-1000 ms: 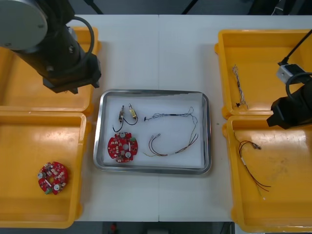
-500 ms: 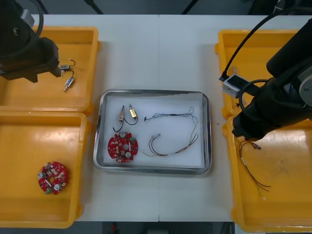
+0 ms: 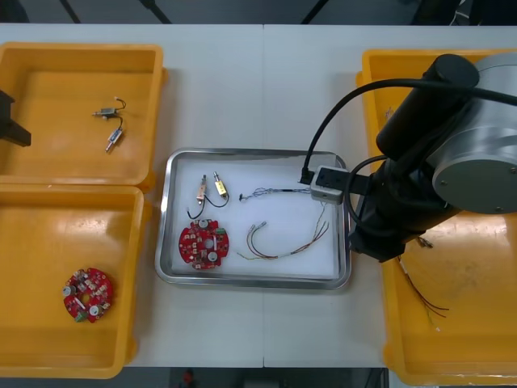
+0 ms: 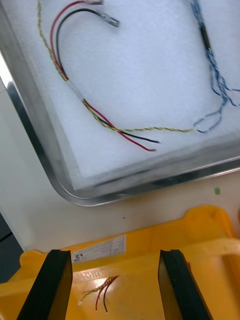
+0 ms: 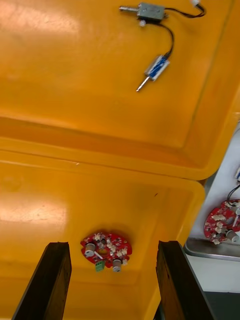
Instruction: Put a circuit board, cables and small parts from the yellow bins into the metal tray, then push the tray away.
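Bare table (image 3: 266, 89) past the far rim of tray (image 3: 254, 152) — room for the push. Under right gripper (image 4: 114, 257), fingers wide and empty: bin (image 4: 200, 235) rim, tray corner just ahead, probably lining up to shove. Farther ahead, in the tray: board (image 3: 203, 243), cables (image 4: 95, 112), parts (image 3: 210, 188) — seemingly loaded. Under left gripper (image 5: 112, 246), also wide and empty: spare board (image 5: 106, 248) in left bin (image 5: 50, 200), clear of the path.
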Robot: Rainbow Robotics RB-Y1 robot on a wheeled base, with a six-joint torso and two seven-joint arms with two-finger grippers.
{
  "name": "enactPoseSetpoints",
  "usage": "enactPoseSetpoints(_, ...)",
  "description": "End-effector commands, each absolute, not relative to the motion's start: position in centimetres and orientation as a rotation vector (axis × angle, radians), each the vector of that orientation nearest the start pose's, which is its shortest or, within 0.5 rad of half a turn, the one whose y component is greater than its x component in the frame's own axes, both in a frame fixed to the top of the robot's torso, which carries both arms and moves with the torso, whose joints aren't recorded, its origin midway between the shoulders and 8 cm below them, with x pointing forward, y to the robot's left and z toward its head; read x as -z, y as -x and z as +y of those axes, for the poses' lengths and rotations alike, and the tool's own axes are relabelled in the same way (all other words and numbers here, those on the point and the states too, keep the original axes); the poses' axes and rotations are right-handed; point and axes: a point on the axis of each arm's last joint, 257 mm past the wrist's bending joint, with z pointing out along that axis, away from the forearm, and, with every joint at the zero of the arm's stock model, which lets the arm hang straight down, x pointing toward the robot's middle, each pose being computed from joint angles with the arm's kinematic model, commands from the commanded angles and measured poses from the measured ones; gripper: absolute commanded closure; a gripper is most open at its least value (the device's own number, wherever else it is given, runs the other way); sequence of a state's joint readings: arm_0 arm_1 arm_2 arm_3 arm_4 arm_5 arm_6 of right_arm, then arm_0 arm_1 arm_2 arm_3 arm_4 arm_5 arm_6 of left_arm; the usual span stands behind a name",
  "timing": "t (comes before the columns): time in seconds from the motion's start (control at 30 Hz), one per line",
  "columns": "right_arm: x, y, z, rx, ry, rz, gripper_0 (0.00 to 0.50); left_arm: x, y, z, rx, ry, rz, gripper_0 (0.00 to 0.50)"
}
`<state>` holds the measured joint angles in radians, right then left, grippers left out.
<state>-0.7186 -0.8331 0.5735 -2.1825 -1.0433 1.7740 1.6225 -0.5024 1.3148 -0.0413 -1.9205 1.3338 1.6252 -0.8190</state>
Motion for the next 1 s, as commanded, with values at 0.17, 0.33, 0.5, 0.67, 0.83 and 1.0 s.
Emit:
enactPoseSetpoints(0.17, 20.3, -35.6, -8.5, 0.104, 1.822, 2.12, 0.0, 9.7, -40.6, 38.4, 0.005, 0.158, 2.653, 0.0)
enactPoseSetpoints(0.33, 21.9, -35.5, -6.8, 0.197, 1.909, 2.01, 0.0, 11.7, -40.1, 38.4, 0.019, 0.169, 2.655, 0.0)
enactPoseSetpoints(0.5, 23.8, -35.4, -4.8, 0.245, 1.971, 1.965, 0.0, 13.0, -39.8, 39.3, -0.008, 0.173, 2.65, 0.0)
enactPoseSetpoints(0.67, 24.9, -35.2, -2.8, 0.227, 1.99, 1.964, 0.0, 13.8, -39.4, 40.0, -0.027, 0.175, 2.657, 0.0)
enactPoseSetpoints(0.83, 26.1, -34.7, -1.0, 0.218, 2.012, 1.96, 0.0, 14.3, -39.0, 40.5, -0.045, 0.178, 2.67, 0.0)
enactPoseSetpoints(1.0, 27.4, -34.3, -0.1, 0.246, 2.035, 1.942, 0.0, 14.5, -38.9, 41.0, -0.067, 0.165, 2.671, 0.0)
